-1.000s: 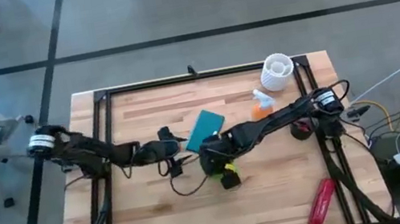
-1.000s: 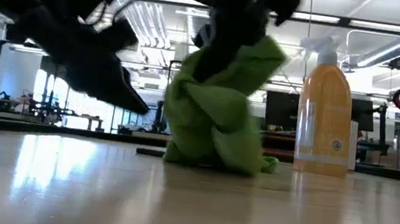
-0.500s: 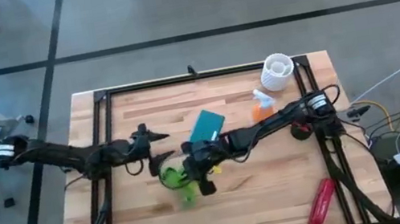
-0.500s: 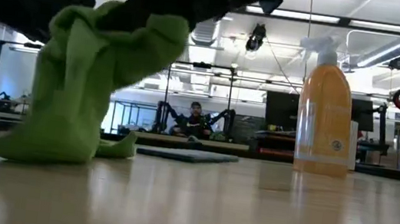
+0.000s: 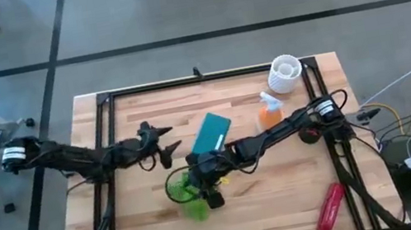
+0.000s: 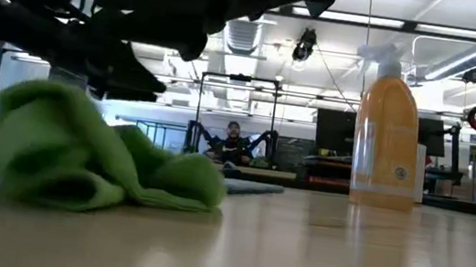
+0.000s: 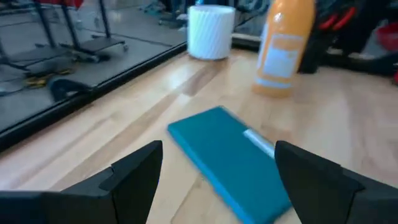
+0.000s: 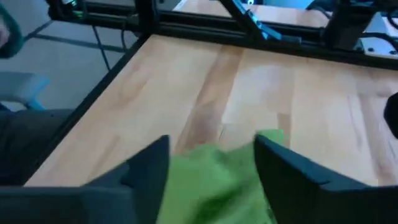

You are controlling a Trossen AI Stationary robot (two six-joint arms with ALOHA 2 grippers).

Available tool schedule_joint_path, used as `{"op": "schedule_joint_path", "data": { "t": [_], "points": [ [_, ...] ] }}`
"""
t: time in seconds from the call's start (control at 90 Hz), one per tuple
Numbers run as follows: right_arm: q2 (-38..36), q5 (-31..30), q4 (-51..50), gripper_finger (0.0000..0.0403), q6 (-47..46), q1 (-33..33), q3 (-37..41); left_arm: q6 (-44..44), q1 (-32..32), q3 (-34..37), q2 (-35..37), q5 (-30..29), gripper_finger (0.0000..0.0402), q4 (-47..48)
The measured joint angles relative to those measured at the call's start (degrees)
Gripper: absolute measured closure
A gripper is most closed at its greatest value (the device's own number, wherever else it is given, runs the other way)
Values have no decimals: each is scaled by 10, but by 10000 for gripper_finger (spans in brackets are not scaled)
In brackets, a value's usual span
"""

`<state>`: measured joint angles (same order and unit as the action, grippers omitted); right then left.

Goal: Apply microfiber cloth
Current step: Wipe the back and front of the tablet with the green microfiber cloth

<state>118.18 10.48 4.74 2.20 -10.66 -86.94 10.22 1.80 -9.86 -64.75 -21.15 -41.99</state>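
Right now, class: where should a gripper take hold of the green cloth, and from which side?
Grip the raised fold of the microfiber cloth from above. It lies crumpled on the table in a soft heap, so its humped top probably gives a pinch. The right gripper is open just over it.

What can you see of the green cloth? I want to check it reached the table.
The microfiber cloth is lime-green soft fabric, crumpled into a low folded heap lying on the wooden table, near the teal device but apart from it. The right gripper is open right over it; any contact is unclear.
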Motion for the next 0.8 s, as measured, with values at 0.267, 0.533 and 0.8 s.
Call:
{"op": "schedule_joint_path", "data": {
  "t": [0.267, 0.533, 0.8],
  "points": [
    [-76, -174, -255, 95, 42, 3, -1, 0, 25, -53, -109, 12, 123, 0],
    [-71, -407, -455, 118, 82, 17, 37, -2, 65, -106, -214, -6, 154, 14],
    [-51, -421, -276, 149, 213, 26, 128, -2, 101, -147, -321, 24, 188, 36]
  ]
}}
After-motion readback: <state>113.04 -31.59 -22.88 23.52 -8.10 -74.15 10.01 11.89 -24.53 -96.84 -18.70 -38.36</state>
